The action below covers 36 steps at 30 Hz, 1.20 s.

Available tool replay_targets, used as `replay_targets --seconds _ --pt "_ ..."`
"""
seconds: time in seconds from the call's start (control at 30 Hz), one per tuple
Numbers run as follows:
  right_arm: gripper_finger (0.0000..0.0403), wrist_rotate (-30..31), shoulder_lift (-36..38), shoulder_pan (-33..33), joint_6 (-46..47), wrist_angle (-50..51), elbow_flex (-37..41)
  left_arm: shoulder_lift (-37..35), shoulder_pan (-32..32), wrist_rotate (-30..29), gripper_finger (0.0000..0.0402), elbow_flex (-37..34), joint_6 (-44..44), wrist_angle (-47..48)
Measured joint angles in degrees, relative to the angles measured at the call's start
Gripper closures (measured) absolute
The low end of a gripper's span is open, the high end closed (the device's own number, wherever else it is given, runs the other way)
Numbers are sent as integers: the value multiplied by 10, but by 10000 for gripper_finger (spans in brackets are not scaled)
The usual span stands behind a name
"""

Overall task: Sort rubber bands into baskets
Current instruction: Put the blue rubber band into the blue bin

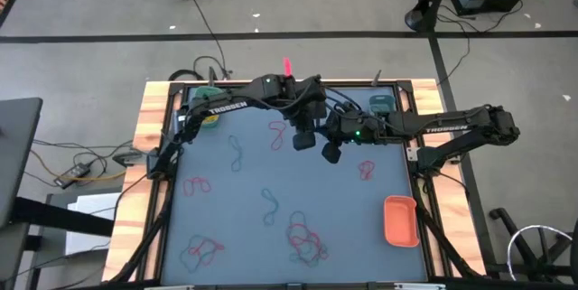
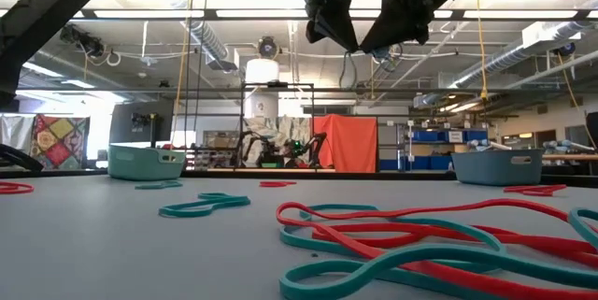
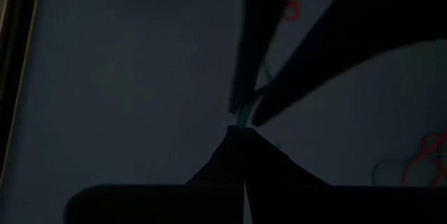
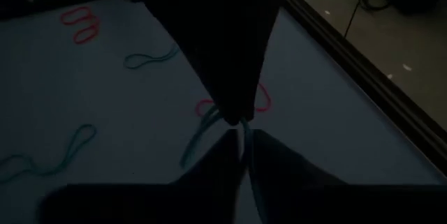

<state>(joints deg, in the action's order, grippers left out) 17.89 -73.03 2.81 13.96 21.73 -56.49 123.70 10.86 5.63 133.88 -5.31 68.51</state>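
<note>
While both arms meet high above the middle of the table, the scene stands thus:

Left hand (image 1: 305, 138): raised over the table's centre, fingers pressed together on a thin teal band (image 3: 242, 116).
Right hand (image 1: 330, 152): just beside the left, tip to tip with it; its fingers nearly together, closing on the same teal band, which hangs as a slack loop in the right wrist view.
Table (image 1: 244, 186): flat, matte blue-grey top inside a pale wooden frame.
Rubber bands: thin elastic loops, mostly pinched into figure-eights, lying scattered; a red one (image 1: 277, 134) near the hands, a red one (image 1: 366, 171) towards the right, a teal one (image 1: 237, 154) left of centre, a red and teal tangle (image 1: 304, 238) at the near edge.
Orange-red basket (image 1: 400, 219): smooth plastic, rectangular with rounded corners, near right part of the table.
Teal basket (image 1: 380, 103): far right corner.
Second teal basket (image 1: 207, 116): far left corner, partly under the left arm.
</note>
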Motion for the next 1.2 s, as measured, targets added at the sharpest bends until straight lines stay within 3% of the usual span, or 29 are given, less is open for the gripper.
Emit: replay_targets --seconds 0.1,0.3,0.43,0.7,1.0,1.2 --pt "392 0 0 0 0 10 0 0 0 0 400 0 4 0" --pt "396 5 0 1 17 28 -1 0 1 -4 392 0 36 -3" --pt "398 44 0 12 47 66 -1 0 8 -5 353 0 41 7" --pt "400 141 0 83 202 267 -1 0 27 -5 268 0 25 37" --pt "401 224 0 168 307 439 2 0 27 -15 261 0 27 37" --pt "399 205 0 221 300 458 31 0 27 -30 261 0 42 37"
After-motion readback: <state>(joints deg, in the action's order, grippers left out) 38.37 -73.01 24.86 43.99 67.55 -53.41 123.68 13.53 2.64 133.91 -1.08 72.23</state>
